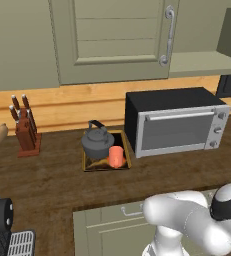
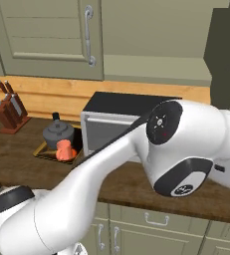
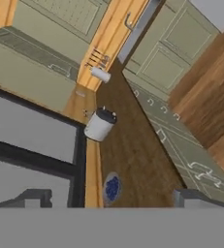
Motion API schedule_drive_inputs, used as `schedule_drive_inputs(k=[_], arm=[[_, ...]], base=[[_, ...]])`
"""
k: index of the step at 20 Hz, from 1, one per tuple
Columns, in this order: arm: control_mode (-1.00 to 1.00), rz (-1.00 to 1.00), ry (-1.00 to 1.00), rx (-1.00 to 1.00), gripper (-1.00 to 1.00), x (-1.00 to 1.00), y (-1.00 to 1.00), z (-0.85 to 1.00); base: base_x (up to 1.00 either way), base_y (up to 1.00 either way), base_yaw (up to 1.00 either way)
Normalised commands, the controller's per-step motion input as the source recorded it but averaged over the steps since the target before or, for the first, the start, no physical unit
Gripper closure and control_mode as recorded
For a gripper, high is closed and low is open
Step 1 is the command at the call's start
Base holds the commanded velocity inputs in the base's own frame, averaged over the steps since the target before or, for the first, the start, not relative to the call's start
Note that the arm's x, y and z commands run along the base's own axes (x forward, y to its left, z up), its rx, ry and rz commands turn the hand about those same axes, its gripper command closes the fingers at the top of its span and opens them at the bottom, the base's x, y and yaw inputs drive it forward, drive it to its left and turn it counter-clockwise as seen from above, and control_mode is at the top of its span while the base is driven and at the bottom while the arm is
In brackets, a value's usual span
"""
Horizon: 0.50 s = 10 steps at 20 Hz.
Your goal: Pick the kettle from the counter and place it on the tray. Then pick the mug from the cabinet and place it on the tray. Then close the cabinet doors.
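The dark-grey kettle (image 1: 97,142) (image 2: 58,133) stands on the gold-rimmed tray (image 1: 105,167) (image 2: 46,152) on the counter (image 1: 52,180) (image 2: 17,149), left of the microwave. The orange-red mug (image 1: 116,156) (image 2: 64,149) is on the tray too, right beside the kettle. Above, the left cabinet door (image 1: 112,40) (image 2: 47,40) is shut. The right cabinet door (image 2: 226,50) stands swung out, baring the cabinet shelf (image 1: 202,64) (image 2: 156,69). In the hand view my gripper (image 3: 116,201) is open with nothing between its fingertips (image 3: 36,198), looking along the counter.
A black-and-silver microwave (image 1: 177,122) (image 2: 116,122) sits right of the tray. A knife block (image 1: 24,132) (image 2: 8,112) stands at the left. The hand view shows a white canister (image 3: 100,124) and a small blue thing (image 3: 112,188) on the counter. My arm (image 2: 111,164) crosses the foreground.
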Motion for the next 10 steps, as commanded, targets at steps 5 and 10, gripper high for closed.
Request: schedule_drive_inputs(k=[5,10], arm=[[-1.0,0.24,0.14,-0.1,-1.0,0.48,0.47,0.0],[-1.0,0.28,0.15,-0.08,-1.0,0.51,0.52,0.0]], base=[[0.0,0.0,0.0],[0.0,0.0,0.0]])
